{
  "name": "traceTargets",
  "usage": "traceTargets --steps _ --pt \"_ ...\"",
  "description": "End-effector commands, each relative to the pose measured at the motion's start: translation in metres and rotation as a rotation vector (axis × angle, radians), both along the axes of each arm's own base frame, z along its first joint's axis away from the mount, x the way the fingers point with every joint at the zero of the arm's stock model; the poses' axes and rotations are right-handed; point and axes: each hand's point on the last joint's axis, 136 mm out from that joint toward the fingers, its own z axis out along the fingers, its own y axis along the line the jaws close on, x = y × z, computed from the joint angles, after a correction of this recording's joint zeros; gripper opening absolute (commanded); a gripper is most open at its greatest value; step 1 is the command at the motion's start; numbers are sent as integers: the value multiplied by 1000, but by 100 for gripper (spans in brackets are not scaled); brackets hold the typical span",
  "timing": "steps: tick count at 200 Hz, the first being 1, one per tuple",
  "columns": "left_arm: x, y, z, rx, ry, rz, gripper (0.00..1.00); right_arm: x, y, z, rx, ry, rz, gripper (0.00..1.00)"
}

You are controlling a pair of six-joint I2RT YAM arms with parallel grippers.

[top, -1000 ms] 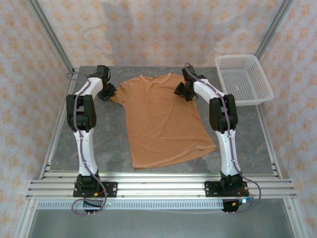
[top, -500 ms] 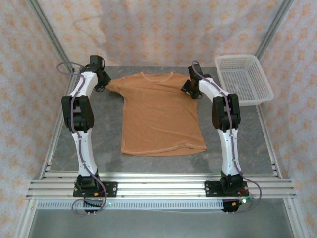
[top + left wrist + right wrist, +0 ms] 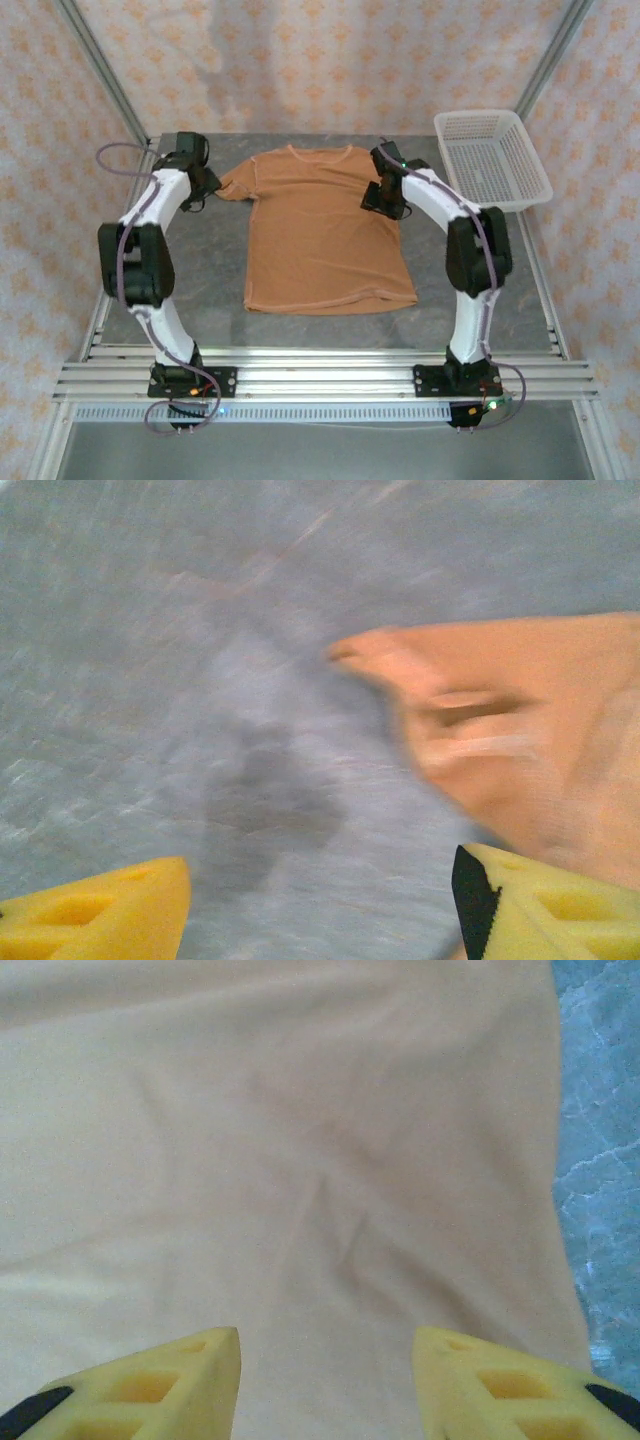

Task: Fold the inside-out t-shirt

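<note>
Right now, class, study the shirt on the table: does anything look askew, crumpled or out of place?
Nothing serious. The t-shirt lies flat and square to the table, collar at the far side; the sleeve beside the left tool and the body under the right one show small creases.

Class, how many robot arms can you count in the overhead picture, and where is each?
2. The left arm stands left of the t-shirt, reaching toward one sleeve; the right arm stands right, reaching over the other.

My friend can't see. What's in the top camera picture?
A tan t-shirt lies flat on a grey table. The left gripper is beside one sleeve, the right gripper over the other; a white basket sits far right.
</note>
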Motion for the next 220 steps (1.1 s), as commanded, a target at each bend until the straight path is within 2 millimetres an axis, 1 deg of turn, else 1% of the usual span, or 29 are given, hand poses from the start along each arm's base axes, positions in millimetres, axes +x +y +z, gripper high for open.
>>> traceTargets --steps 1,12,15,22,28,37,49,71,104,140,149,162,168,195,220 --pt "-32 -96 10 -38 -61 -220 71 -68 -20 -3 -136 25 65 48" --pt "-50 -128 -5 -68 -46 -279 71 -95 -18 -7 -165 37 99 48" --pt "-54 -135 -9 -78 -44 -291 71 -97 -18 -8 -168 38 103 48" --pt "-64 -149 -20 -100 -35 -313 71 -114 -17 -11 -197 41 125 47" --pt "-72 -157 -30 -111 -24 -322 70 -121 -17 -13 -213 44 134 45" --pt "-82 -165 -41 -116 -9 -332 70 -135 -16 -16 -234 52 151 43" --pt "-91 -167 -51 -109 7 -330 70 -151 -14 -23 -245 63 169 42" --pt "-103 -172 -65 -131 24 -333 69 -169 -11 -35 -245 81 182 41" --pt "-113 -172 -75 -135 45 -333 69 -179 -10 -52 -230 110 178 41" --pt "-118 -170 -76 -126 52 -334 68 -181 -5 -63 -203 129 175 40" --pt "-119 -169 -76 -122 54 -333 68 -182 -5 -66 -201 134 173 38" --pt "-120 -169 -76 -119 56 -333 68 -182 -5 -67 -203 136 172 33" --pt "-120 -169 -76 -119 57 -335 68 -182 -5 -67 -204 135 171 33" --pt "-121 -169 -74 -119 56 -336 67 -181 -7 -67 -210 132 170 33" --pt "-122 -168 -71 -113 57 -341 67 -183 -4 -71 -201 144 172 33"
